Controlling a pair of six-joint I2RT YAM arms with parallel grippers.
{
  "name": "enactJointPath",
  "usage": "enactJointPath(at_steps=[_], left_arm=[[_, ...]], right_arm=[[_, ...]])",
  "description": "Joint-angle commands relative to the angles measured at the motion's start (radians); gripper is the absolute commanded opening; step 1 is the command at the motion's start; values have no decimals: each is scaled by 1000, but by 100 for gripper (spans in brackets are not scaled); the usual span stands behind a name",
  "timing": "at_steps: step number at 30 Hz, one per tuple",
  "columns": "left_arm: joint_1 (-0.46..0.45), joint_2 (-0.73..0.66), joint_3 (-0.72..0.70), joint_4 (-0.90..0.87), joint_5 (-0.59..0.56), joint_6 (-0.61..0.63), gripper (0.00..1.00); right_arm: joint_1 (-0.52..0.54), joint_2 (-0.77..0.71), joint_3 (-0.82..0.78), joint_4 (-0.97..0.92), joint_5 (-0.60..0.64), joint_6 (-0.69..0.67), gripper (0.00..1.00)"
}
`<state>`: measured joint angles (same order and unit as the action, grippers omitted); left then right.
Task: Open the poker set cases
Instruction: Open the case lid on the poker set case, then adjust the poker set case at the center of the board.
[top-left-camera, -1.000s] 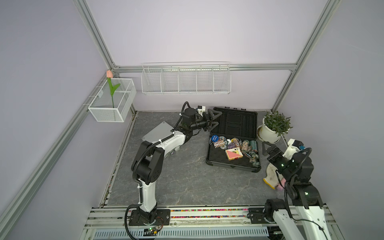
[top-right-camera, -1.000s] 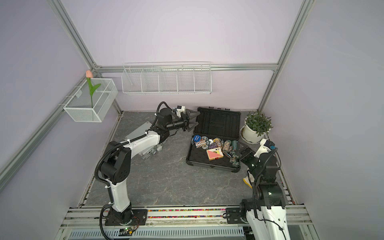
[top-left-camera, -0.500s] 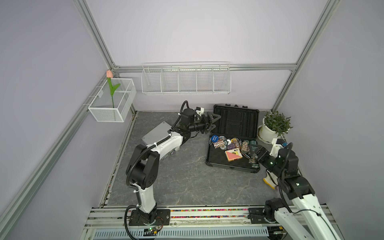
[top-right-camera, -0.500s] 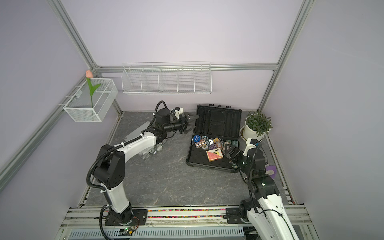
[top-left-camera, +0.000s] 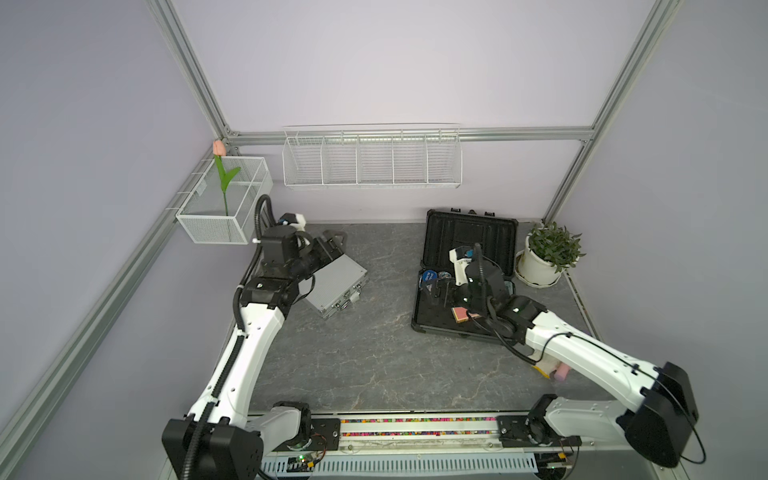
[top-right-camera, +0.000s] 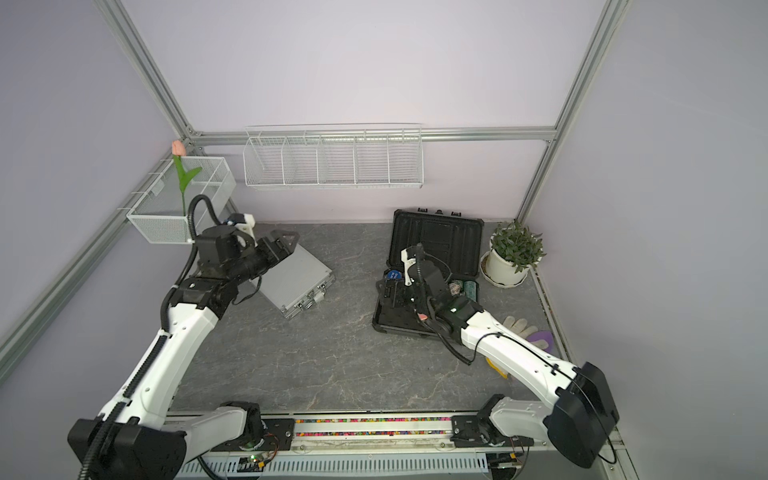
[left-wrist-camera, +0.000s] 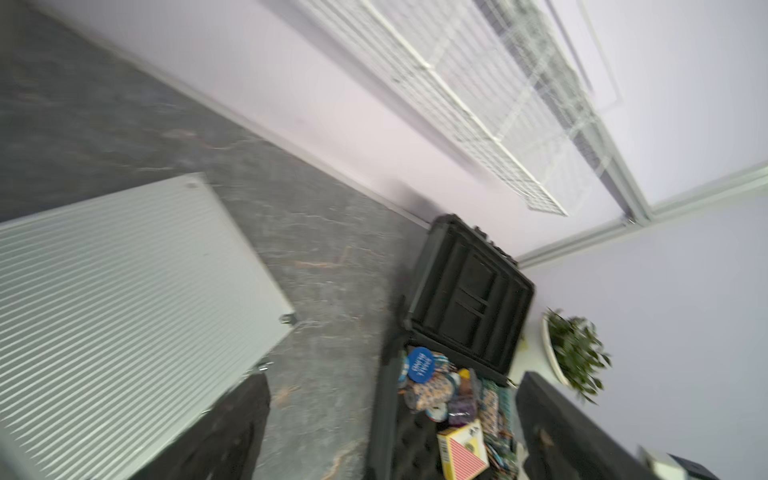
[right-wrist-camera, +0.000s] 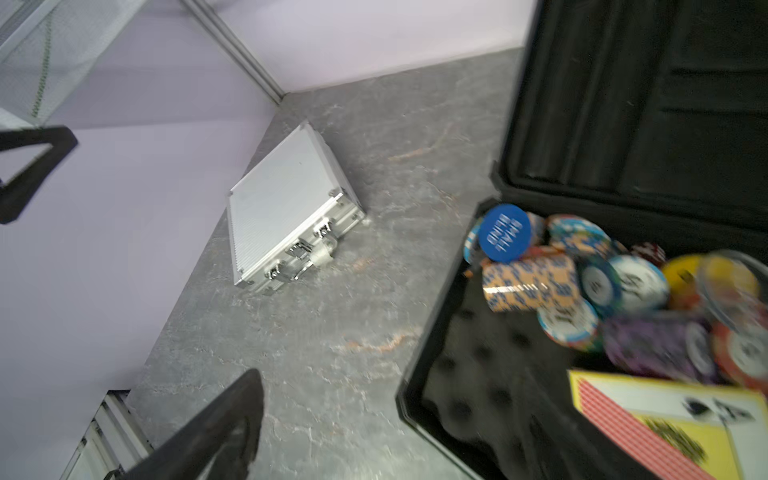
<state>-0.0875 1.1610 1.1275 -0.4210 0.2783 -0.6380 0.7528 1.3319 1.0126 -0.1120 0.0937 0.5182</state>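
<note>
The silver ribbed poker set case lies shut at the back left, its latches toward the table's middle. My left gripper hovers open and empty above its far end; the case fills one side of the left wrist view. The black poker set case stands open at the back right, lid upright, with poker chips and a card box in its base. My right gripper hangs open and empty over the base's left part.
A potted plant stands right of the black case. A glove and a purple item lie near the right edge. A wire rack hangs on the back wall and a wire basket with a tulip on the left wall.
My left gripper has drawn back from the black case's lid to above the silver case. My right arm has swung in from the right edge to over the black case's base.
</note>
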Motion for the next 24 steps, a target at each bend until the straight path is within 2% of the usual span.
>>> enactJointPath(at_steps=[1, 5, 10, 12, 15, 19, 24], left_arm=[[106, 11, -55, -80, 29, 33, 96], [184, 52, -87, -82, 75, -18, 95], [209, 76, -109, -62, 10, -74, 96], [208, 87, -124, -38, -20, -95, 96], [210, 105, -141, -26, -76, -108, 96], [216, 123, -169, -12, -117, -102, 97], [228, 157, -194, 3, -56, -106, 97]], right_arm=[[44, 161, 105, 153, -9, -158, 94], [48, 387, 246, 241, -93, -189, 92], [47, 635, 408, 314, -140, -182, 90], [38, 732, 438, 391, -148, -98, 90], [6, 875, 488, 525, -269, 98, 94], [0, 971, 544, 612, -322, 166, 96], [-1, 1034, 620, 602, -359, 159, 95]])
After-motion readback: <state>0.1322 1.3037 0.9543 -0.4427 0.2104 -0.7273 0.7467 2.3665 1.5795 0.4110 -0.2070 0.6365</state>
